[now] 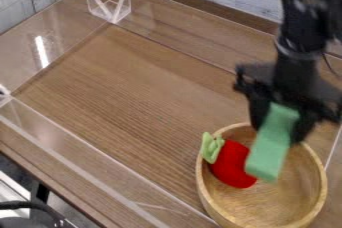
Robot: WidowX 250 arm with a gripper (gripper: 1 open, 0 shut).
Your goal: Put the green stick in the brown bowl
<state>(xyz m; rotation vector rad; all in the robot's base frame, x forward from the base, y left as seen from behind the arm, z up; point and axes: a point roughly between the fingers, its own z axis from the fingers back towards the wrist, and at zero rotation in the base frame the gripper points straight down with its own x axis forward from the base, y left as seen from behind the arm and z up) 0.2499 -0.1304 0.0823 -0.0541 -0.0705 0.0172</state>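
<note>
The green stick [273,144] hangs in the air over the brown bowl [305,198], clamped at its upper end between the jaws of the gripper [285,113] — long axis near vertical, tilted a little, lower end pointing down and slightly to the picture's left. Its lower end overlaps the bowl's inside in this view, just right of the red strawberry toy [235,164]; whether it touches the toy or the bowl floor cannot be told, the frame is motion-blurred. Gripper points straight down, jaws partly closed, pinching the stick on both sides; the dark arm rises from it to the top right edge of the picture. The bowl sits at the lower right of the wooden table [127,87], round, tan, thick rim, partly cut off by the picture's bottom edge. The strawberry toy lies inside the bowl against its left wall, green leaf [211,147] sticking up over the rim. A clear plastic wall [60,142] runs round the table's edge — a clear folded piece [108,4] stands at the far left corner, well apart from everything else.
</note>
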